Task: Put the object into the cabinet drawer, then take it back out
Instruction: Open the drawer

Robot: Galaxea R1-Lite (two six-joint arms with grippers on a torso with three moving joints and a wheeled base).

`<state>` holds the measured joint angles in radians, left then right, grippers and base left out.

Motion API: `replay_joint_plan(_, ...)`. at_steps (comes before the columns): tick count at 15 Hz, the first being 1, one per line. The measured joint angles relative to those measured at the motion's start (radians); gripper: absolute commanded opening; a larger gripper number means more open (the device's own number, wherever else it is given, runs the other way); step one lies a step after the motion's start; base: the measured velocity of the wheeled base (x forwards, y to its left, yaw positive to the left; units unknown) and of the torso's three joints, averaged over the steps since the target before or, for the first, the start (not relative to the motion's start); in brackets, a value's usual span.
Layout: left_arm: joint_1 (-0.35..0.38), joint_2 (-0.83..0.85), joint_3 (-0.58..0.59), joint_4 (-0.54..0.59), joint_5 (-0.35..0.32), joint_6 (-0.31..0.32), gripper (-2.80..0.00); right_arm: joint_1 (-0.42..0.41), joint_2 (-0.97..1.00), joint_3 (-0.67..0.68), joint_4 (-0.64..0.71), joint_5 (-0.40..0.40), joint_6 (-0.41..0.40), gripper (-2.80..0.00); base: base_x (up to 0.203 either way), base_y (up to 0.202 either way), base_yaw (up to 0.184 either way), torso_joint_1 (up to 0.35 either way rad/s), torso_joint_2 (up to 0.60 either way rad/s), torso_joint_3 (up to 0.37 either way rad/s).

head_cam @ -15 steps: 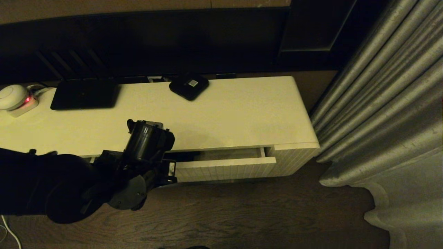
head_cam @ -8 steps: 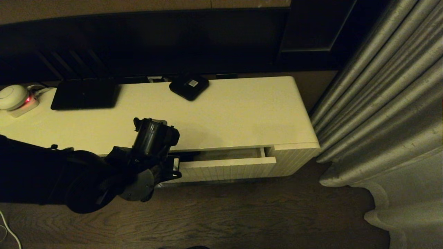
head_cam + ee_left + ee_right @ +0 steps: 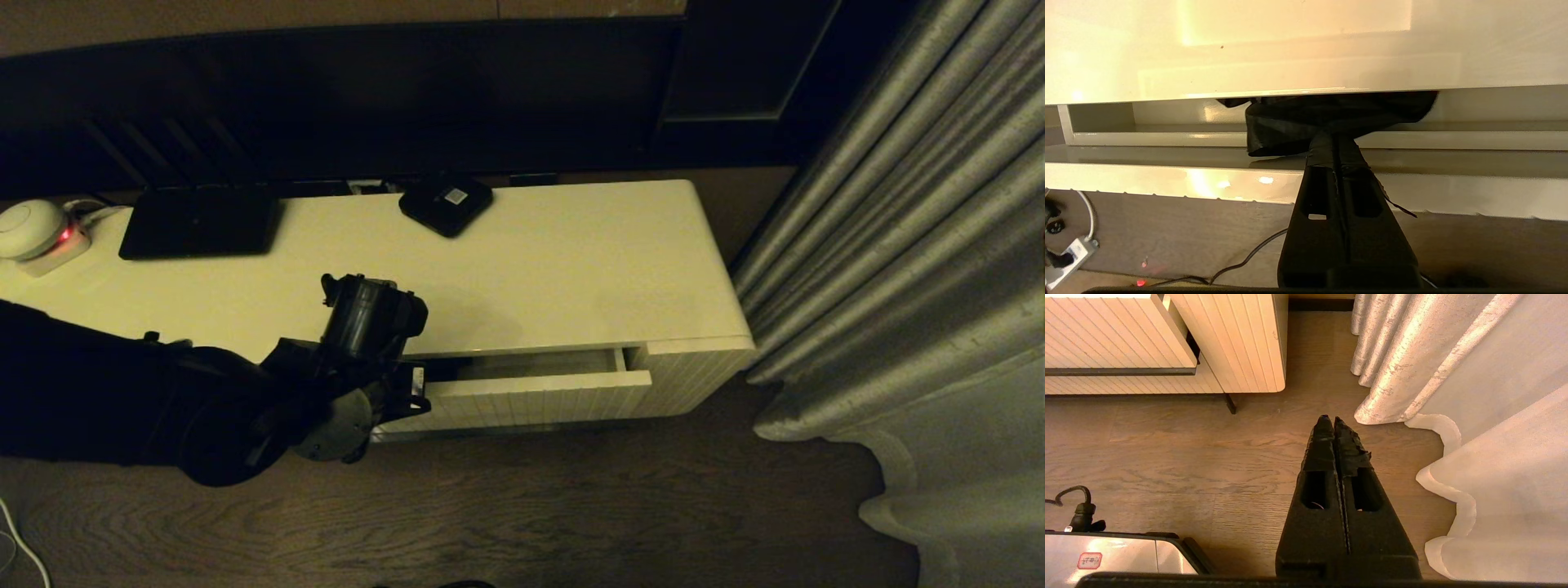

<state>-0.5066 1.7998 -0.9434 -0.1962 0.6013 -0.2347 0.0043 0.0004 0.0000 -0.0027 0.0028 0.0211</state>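
Note:
The cream ribbed cabinet drawer (image 3: 531,398) stands partly pulled out under the cabinet top (image 3: 571,269). In the left wrist view the black folding umbrella (image 3: 1298,122) lies in the drawer (image 3: 1167,179), its bunched fabric mostly tucked beneath the top. My left gripper (image 3: 1333,141) reaches over the drawer front near its middle, its fingers pressed together on the umbrella's fabric. In the head view that gripper (image 3: 411,384) sits at the drawer's rim and the umbrella is almost wholly hidden. My right gripper (image 3: 1331,420) hangs shut and empty over the floor, right of the cabinet.
On the cabinet top rest a flat black device (image 3: 200,222), a small black box with a white sticker (image 3: 446,202) and a white round unit with a red light (image 3: 33,229). Grey curtains (image 3: 898,245) hang at the right. A cable (image 3: 1241,261) lies on the wooden floor.
My left arm has moved forward and to the right, bringing its gripper closer to the drawer opening. The drawer has not moved.

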Motion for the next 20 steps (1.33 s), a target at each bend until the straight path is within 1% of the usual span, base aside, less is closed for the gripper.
replay_joint_plan(3, 0.007, 0.014, 0.001, -0.002, -0.015, -0.001, -2.80, 0.000, 0.000, 0.000, 0.000, 0.000, 0.000, -2.80, 0.000, 0.000, 0.000, 0.000, 0.00, 0.000)
replay_joint_plan(5, 0.009, 0.020, 0.004, 0.009, -0.046, -0.004, -2.80, 0.000, 0.000, 0.000, 0.000, 0.000, 0.000, -2.80, 0.000, 0.000, 0.000, 0.000, 0.00, 0.000)
replay_joint_plan(7, 0.009, 0.020, 0.004, 0.045, -0.083, -0.011, -2.80, 0.000, 0.000, 0.000, 0.000, 0.000, 0.000, -2.80, 0.000, 0.000, 0.000, 0.000, 0.00, 0.000)
replay_joint_plan(9, 0.011, 0.018, -0.009, 0.109, -0.123, -0.041, -2.80, 0.000, 0.000, 0.000, 0.000, 0.000, 0.000, -2.80, 0.000, 0.000, 0.000, 0.000, 0.00, 0.000)
replay_joint_plan(12, 0.021, 0.006, -0.037, 0.230, -0.210, -0.075, -2.80, 0.000, 0.000, 0.000, 0.000, 0.000, 0.000, -2.80, 0.000, 0.000, 0.000, 0.000, 0.00, 0.000)
replay_joint_plan(13, 0.024, 0.001, -0.043, 0.259, -0.221, -0.075, -2.80, 0.000, 0.000, 0.000, 0.000, 0.000, 0.000, -2.80, 0.000, 0.000, 0.000, 0.000, 0.00, 0.000)
replay_joint_plan(16, 0.032, -0.018, -0.053, 0.327, -0.228, -0.071, -2.80, 0.000, 0.000, 0.000, 0.000, 0.000, 0.000, -2.80, 0.000, 0.000, 0.000, 0.000, 0.00, 0.000)
replay_joint_plan(19, 0.035, -0.031, -0.061, 0.443, -0.265, -0.066, -2.80, 0.000, 0.000, 0.000, 0.000, 0.000, 0.000, -2.80, 0.000, 0.000, 0.000, 0.000, 0.00, 0.000)
replay_joint_plan(20, 0.039, -0.031, -0.061, 0.450, -0.277, -0.066, -2.80, 0.000, 0.000, 0.000, 0.000, 0.000, 0.000, -2.80, 0.000, 0.000, 0.000, 0.000, 0.00, 0.000)
